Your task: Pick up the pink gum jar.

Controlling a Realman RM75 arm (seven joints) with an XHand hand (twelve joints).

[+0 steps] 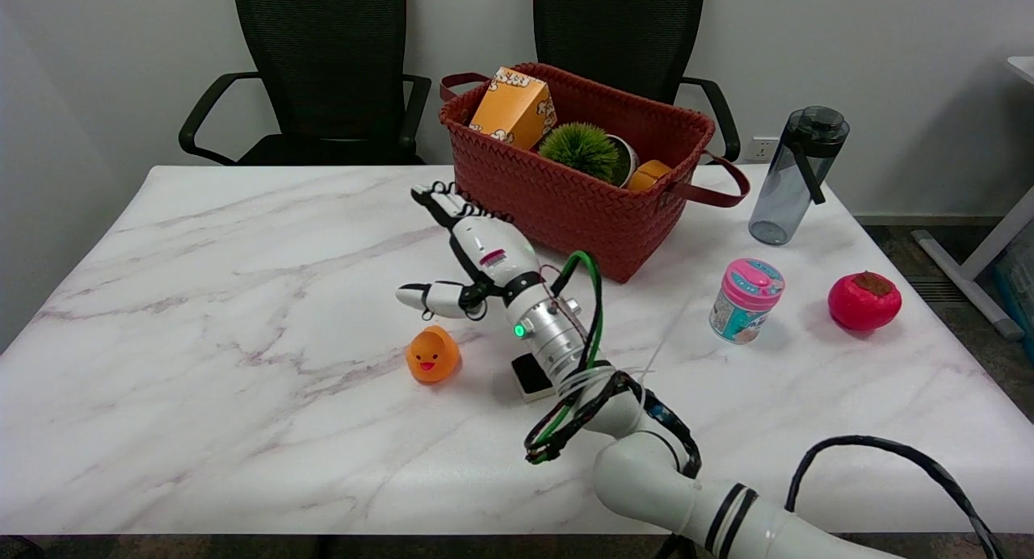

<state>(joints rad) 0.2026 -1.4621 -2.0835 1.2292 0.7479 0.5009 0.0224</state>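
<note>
Head view: nearest, left of the pink gum jar (747, 300), the right hand (477, 256) hovers empty, fingers spread, above an orange duck (432, 355). Well apart, the jar stands upright in front of the red basket (565, 195). Sweeping across could clip the basket or topple the jar.

two black chairs (323, 66); white wall (888, 42); marble table (202, 300)

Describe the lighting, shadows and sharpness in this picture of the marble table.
Head view: even, soft light; the pink-lidded gum jar and red persimmon-shaped toy throw faint shadows on the white marble table; no strong glare; the white right hand and objects look sharp.
</note>
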